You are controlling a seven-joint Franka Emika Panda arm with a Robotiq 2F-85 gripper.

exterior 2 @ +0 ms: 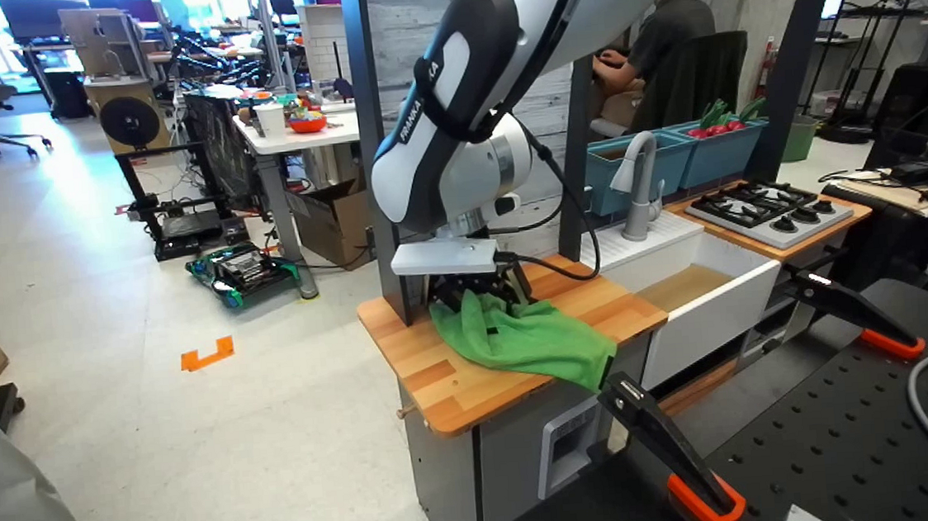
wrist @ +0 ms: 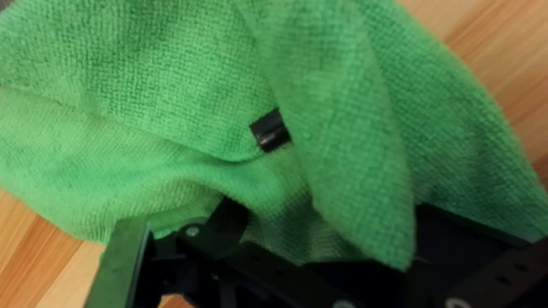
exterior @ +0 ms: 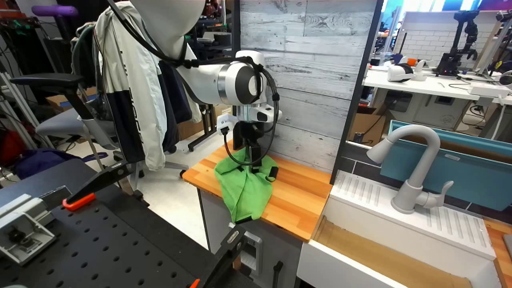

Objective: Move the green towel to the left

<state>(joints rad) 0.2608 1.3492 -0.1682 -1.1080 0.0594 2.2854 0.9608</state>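
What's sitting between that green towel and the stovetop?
Between the green towel and the stovetop lies a white sink with a grey faucet, wooden countertop on either side of it; this shows in an exterior view.

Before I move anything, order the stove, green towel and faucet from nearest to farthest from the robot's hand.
In an exterior view, from the hand:
1. Green towel: right at the hand, bunched below it.
2. Faucet: toward the picture's right, at the back of the sink.
3. Stove: farther right, beyond the sink.
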